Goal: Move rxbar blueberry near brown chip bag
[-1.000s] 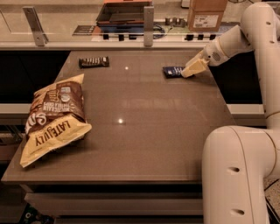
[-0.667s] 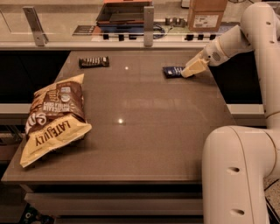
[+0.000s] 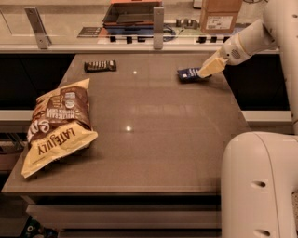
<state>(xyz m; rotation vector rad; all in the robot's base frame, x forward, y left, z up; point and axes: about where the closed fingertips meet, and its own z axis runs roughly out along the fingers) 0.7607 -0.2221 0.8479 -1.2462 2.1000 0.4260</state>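
Observation:
The rxbar blueberry (image 3: 187, 73) is a small dark-blue bar held tilted in my gripper just above the far right of the brown table (image 3: 153, 121). My gripper (image 3: 208, 69) comes down from the upper right, and its pale tip rests at the bar's right end, covering that end. The brown chip bag (image 3: 58, 123), brown above and tan-yellow below with "LATE JULY" lettering, lies at the table's left edge, far from the bar.
A dark brown bar (image 3: 99, 65) lies at the table's far left. Behind the table is a counter with a cardboard box (image 3: 220, 14) and a dark tray (image 3: 132, 14). The robot's white base (image 3: 258, 186) fills the lower right.

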